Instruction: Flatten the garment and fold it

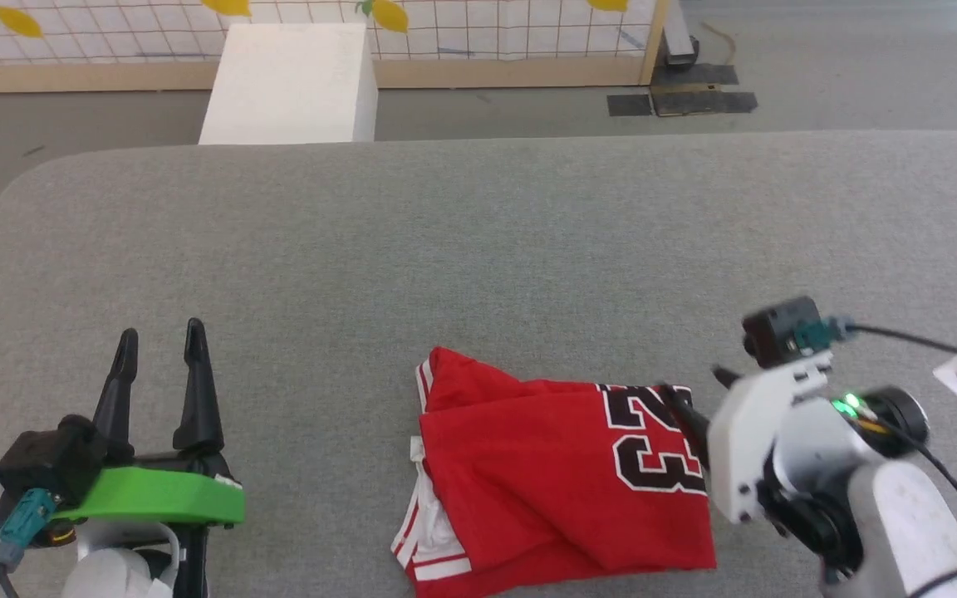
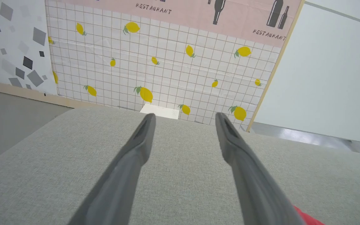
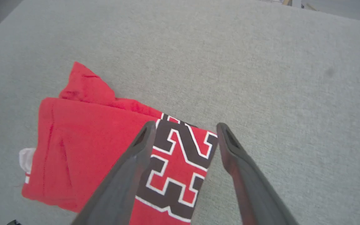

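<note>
Head view: high mount, facing forward and down across the grey counter (image 1: 478,249) to the lemon-print wall (image 1: 445,25), at middle range, with the left tool (image 1: 161,336) at lower left and the right tool (image 1: 699,394) at lower right. Left wrist view: low and close over the counter, facing out along the left tool to the same wall and white box (image 2: 159,111), both shared with the head view. Right wrist view: close, facing steeply down on the garment (image 3: 89,140), whose "23" print (image 3: 177,162) the head view shares.
</note>
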